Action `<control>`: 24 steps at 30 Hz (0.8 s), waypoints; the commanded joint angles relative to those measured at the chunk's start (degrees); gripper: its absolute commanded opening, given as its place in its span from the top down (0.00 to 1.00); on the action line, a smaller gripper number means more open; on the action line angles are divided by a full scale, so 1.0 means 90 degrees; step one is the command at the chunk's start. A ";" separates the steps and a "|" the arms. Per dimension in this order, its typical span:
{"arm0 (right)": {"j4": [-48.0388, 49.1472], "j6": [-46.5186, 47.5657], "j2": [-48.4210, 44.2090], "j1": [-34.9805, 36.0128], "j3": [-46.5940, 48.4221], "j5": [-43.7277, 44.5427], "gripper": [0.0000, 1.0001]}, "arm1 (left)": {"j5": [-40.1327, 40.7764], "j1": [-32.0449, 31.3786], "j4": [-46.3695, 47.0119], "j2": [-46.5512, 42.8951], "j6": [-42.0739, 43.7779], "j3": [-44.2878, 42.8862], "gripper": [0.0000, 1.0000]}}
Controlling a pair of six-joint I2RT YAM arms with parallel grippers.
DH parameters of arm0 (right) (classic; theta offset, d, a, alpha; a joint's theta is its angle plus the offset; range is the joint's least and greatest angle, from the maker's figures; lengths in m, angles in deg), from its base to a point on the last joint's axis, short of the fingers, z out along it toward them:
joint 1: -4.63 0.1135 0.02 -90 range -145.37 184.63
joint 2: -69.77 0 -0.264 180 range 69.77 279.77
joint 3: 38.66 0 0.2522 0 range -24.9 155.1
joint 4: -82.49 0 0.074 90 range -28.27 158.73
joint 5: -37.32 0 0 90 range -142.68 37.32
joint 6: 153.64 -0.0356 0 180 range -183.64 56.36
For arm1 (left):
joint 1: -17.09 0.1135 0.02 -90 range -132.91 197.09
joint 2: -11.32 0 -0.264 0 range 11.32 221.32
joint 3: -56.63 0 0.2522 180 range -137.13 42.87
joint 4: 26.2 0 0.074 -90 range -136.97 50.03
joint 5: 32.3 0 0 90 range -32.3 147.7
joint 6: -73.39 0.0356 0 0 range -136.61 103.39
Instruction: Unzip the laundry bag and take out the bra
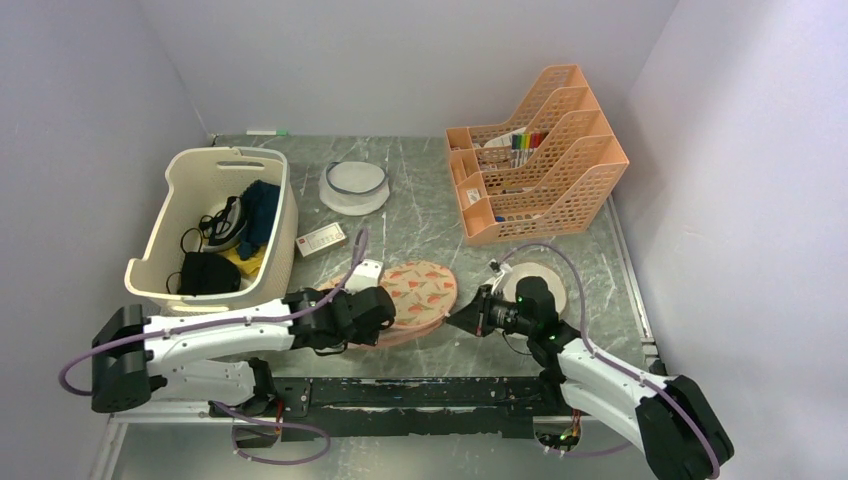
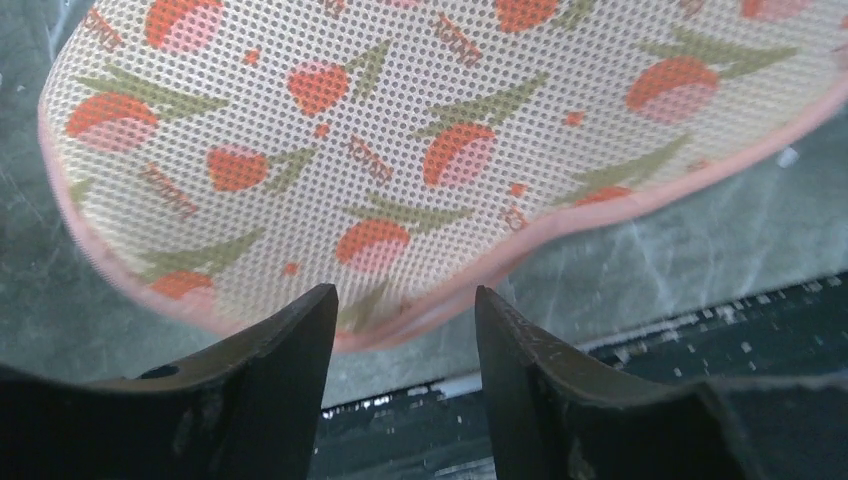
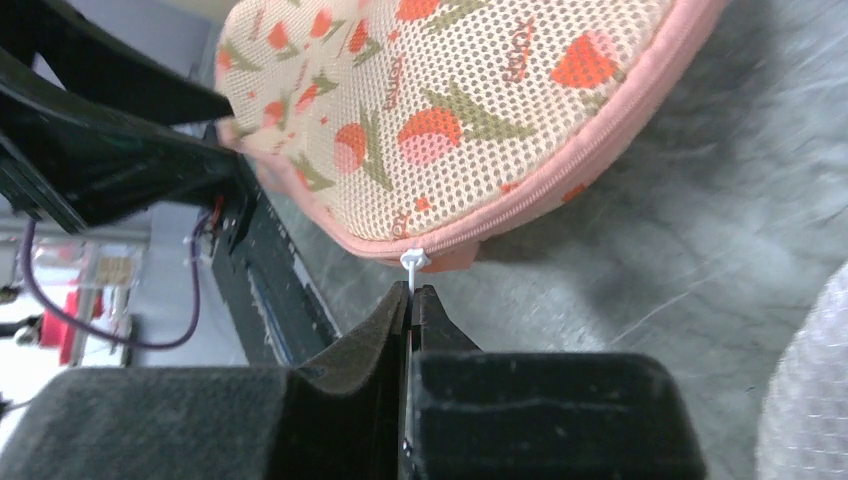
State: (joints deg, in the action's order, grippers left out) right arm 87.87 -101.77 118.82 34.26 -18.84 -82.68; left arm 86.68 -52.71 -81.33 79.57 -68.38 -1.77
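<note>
I see the laundry bag (image 1: 420,290) lying flat on the marbled grey table (image 1: 420,215) near its front edge, a rounded lobe of dotted mesh with floral print and a pink piped rim. My right gripper (image 3: 411,300) is pinched tight on the white zip pull (image 3: 413,261). My left gripper (image 2: 405,305) stands spread at the bag's rim.

**Left fingers parted, right fingers pinched shut**

My left arm (image 1: 220,335) stretches from its base at the near left toward the middle, forearm low and almost level. My left gripper (image 2: 405,298) points mostly down at the bag with its two fingers standing apart. My right arm (image 1: 600,375) reaches in from the near right, wrist turned leftward toward the other arm. My right gripper (image 3: 412,295) has its fingers pressed flat together, nipping the small white zip pull (image 3: 414,262) at their very tips.
</note>
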 commanded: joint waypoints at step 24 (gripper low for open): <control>0.0821 -0.0589 -0.0414 0.0369 -0.0344 -0.0828 1.00 | 0.0087 -0.0802 0.0329 0.2486 0.1503 -0.2731 0.24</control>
State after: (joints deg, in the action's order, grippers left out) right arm 96.70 -107.47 116.86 37.12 -20.87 -90.81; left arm 82.63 -57.93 -75.01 98.08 -57.99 -21.90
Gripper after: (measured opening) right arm 0.007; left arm 0.766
